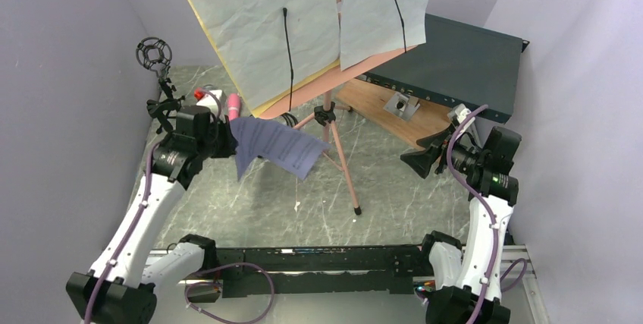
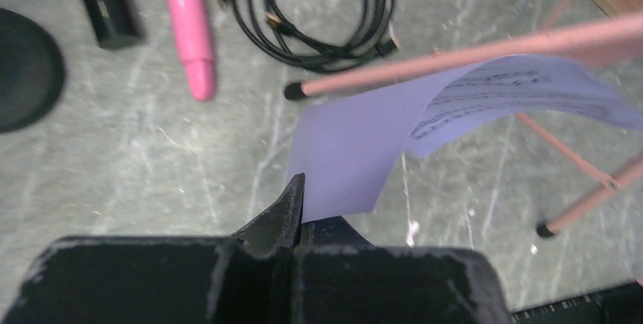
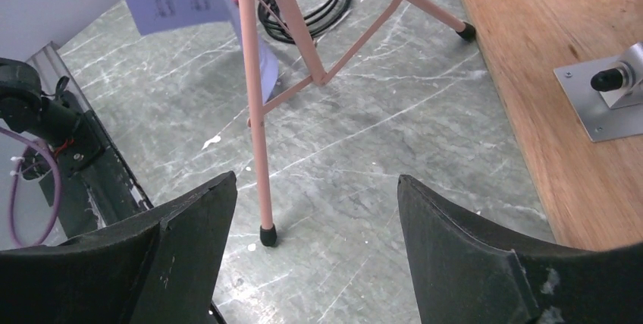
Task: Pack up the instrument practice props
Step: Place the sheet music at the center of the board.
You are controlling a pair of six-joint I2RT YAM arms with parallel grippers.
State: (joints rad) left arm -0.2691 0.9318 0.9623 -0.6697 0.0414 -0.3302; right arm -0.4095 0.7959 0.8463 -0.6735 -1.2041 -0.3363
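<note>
Drooping page [image 1: 273, 146]: sheet music, held above the table [image 1: 394, 180], just in front of the pink stand [image 1: 343, 158].
Left gripper [image 2: 299, 187]: clenched on the page's corner.
Right gripper [image 3: 315, 187]: fingers spread, grasping nothing, near the wooden board [image 3: 531, 73].
Tabletop: pink microphone [image 2: 186, 20] beside a coiled black cable [image 2: 326, 55].

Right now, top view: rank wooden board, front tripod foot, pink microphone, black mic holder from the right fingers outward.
1. wooden board, beside the right fingers.
2. front tripod foot, centre.
3. pink microphone, left.
4. black mic holder, far left.
</note>
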